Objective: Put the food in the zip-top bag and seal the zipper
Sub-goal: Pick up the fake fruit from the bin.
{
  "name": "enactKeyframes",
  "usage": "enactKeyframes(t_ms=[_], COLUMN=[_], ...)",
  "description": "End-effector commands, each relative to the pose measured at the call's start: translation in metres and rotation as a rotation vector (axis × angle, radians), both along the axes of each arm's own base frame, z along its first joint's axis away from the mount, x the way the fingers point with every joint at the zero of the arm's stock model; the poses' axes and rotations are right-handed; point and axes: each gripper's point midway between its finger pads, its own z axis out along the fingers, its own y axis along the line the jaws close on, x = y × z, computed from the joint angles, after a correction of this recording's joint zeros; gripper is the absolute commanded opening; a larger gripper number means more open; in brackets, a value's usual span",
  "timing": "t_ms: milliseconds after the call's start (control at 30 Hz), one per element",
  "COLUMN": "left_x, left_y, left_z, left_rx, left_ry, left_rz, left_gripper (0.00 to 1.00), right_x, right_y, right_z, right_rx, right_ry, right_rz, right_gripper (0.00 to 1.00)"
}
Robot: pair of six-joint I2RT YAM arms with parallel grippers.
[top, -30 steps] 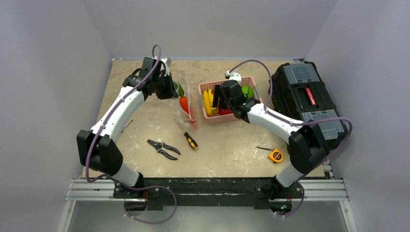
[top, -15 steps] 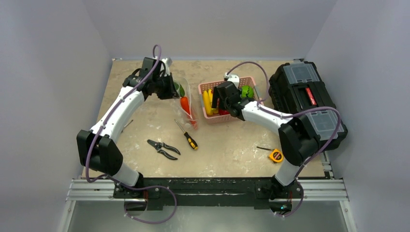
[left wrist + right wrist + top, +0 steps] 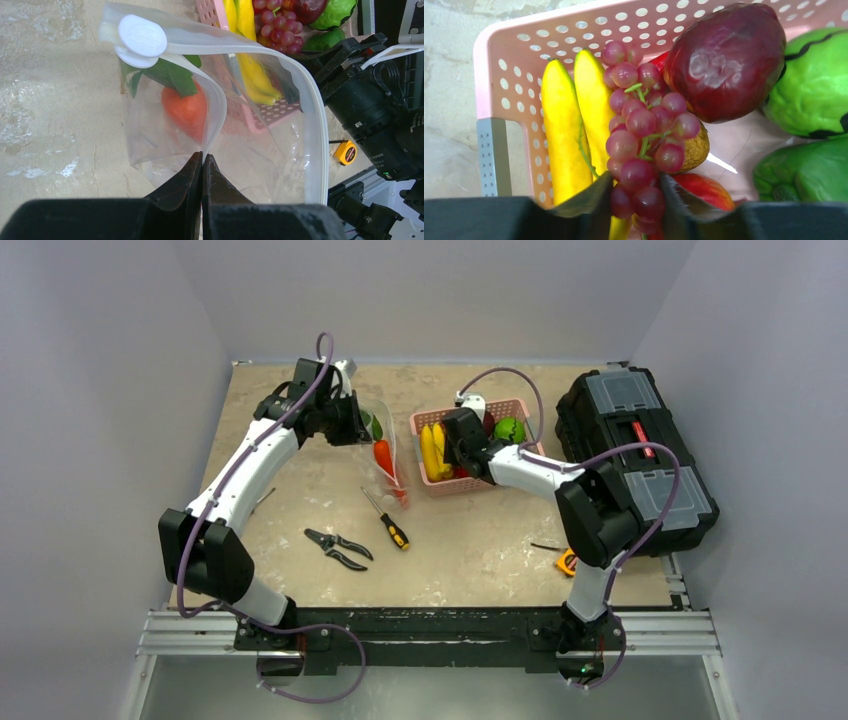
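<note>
Inspector: State of the left gripper (image 3: 202,164)?

Examiner: Pressed together on the near lip of the zip-top bag (image 3: 260,150), low centre of the left wrist frame. The mouth gapes. The zipper (image 3: 317,125) arcs down the right side, unsealed, and a white disc (image 3: 142,36) sits at its upper-left end.

Inspector: Contents?

Examiner: One carrot (image 3: 186,110), with its green top toward the top of the frame. In the overhead frame the bag stands upper centre-left, just left of the pink basket (image 3: 455,487).

Inspector: And the right gripper (image 3: 636,197)?

Examiner: Down in the basket, nipping the lower end of the grape bunch (image 3: 639,125) at the bottom of the right wrist frame. Two yellow pieces (image 3: 561,140) lie left of the grapes, a dark red fruit (image 3: 726,62) upper right, green pieces (image 3: 814,85) at the right edge — all in the basket.
</note>
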Motion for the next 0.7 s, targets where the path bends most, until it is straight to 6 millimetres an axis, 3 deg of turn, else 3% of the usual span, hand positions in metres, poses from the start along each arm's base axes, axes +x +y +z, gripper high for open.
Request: enactKeyframes(t_ms=[0, 100, 167, 400, 667], left_x=[0.000, -0.001, -0.001, -0.002, -0.002], left_y=[-0.003, -0.004, -0.005, -0.006, -0.007], left_z=[0.014, 0.015, 0.015, 0.015, 0.015], left_rx=[-0.039, -0.046, -0.055, -0.061, -0.065], left_ry=[-0.041, -0.039, -0.036, -0.034, -0.034], left_rz=[-0.003, -0.007, -0.011, -0.012, -0.015], left_gripper=[0.00, 0.00, 0.00, 0.00, 0.00], right_x=[0.010, 0.006, 0.003, -0.009, -0.044], right_y=[0.000, -0.002, -0.004, -0.010, 0.009], right_z=[0.029, 0.051, 0.073, 0.137, 0.223], right_rx=[0.008, 0.017, 0.033, 0.085, 0.284], right_ry=[-0.069, -0.107, -0.142, -0.255, -0.382], right_rz=[-0.008, 0.013, 0.022, 0.063, 0.243], right_gripper=[0.25, 0.07, 0.00, 0.00, 0.00])
